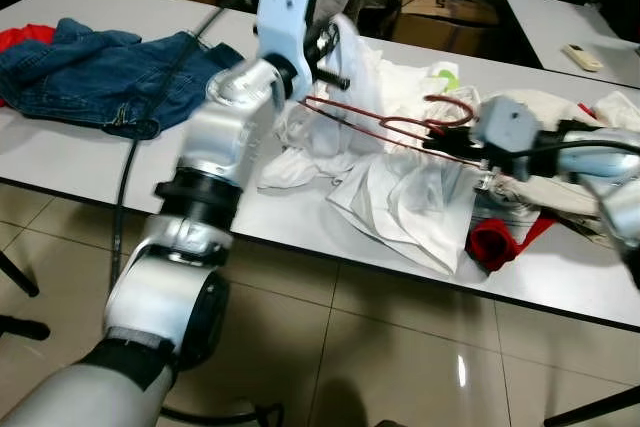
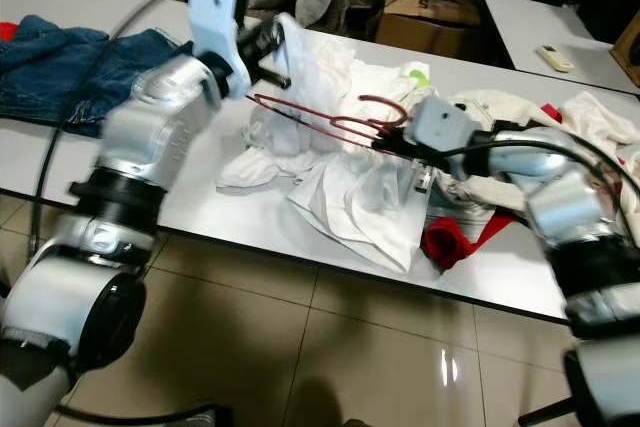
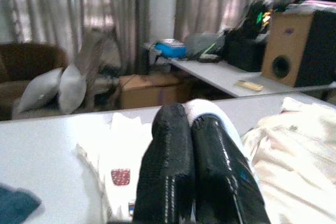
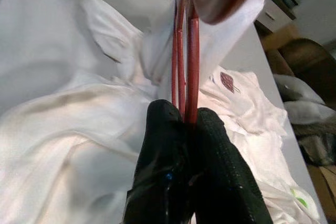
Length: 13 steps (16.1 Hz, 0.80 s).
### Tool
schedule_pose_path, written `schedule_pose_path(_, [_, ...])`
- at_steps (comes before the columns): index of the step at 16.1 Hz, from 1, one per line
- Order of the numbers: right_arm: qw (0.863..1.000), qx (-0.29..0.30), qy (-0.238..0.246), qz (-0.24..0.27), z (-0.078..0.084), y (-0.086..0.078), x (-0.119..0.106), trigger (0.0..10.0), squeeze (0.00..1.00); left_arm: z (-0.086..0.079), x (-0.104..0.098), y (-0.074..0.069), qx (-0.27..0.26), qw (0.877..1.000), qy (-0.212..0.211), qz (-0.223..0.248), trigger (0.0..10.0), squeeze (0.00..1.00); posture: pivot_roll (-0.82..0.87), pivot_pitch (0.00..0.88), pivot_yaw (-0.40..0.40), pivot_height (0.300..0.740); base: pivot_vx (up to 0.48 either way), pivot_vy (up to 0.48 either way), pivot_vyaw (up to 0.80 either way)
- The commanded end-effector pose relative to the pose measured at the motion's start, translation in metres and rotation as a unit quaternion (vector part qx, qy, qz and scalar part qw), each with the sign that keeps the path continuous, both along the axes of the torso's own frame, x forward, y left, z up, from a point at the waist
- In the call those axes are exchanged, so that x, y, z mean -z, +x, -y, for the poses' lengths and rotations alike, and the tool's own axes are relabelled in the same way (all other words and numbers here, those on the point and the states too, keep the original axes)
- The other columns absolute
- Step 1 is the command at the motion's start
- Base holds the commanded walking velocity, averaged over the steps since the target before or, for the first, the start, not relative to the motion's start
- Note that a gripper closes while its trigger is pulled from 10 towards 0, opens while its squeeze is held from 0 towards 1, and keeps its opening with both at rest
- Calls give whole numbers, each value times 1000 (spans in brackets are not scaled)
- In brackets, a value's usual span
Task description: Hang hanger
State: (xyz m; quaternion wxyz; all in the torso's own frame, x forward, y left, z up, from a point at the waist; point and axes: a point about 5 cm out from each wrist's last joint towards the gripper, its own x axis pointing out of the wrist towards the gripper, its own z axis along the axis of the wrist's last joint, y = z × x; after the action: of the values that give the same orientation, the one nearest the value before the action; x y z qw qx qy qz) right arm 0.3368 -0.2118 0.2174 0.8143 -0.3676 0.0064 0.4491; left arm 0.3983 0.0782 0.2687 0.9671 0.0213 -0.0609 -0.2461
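The right gripper (image 4: 186,124) pinches the red hanger (image 1: 385,127), held above the white garment (image 1: 400,202) heaped on the table (image 1: 90,162). The left gripper (image 3: 191,129) has fingers pressed together on the garment's white cloth. Its small red emblem (image 3: 121,176) is illegible. To the left of it lie blue jeans (image 1: 110,72).

Even, bright indoor light fills the head views; glare spots shine on the floor tiles (image 1: 462,369) at six o'clock. Arms are motion-blurred. The wrist views look soft, dimmer toward the curtains (image 3: 105,14).
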Motion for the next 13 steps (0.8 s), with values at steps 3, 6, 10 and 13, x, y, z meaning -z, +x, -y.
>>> schedule_pose_path(3, [999, -35, 3, -34, 16, -35, -27, 10000, 0, -12, 2, 16, -73, 997, 29, 12, 10000, 0, 12, 0, -13, 740, 0, 0, 0])
schedule_pose_path(6, [998, -22, -7, -65, 37, -59, -39, 10000, 0, -17, 43, 12, -43, 997, 52, -30, 10000, 0, 4, 0, -8, 740, 0, 0, 0])
schedule_pose_path(10, [993, 13, 53, -107, 54, -96, -44, 10000, 0, -24, 95, -4, 24, 994, 75, -82, 10000, 0, 6, 0, -12, 740, 0, 0, 0])
schedule_pose_path(13, [987, 53, 103, -115, 57, -112, -41, 10000, 0, -24, 127, -29, 144, 980, 45, -126, 10000, 1000, -3, 0, -4, 740, 0, 0, 0])
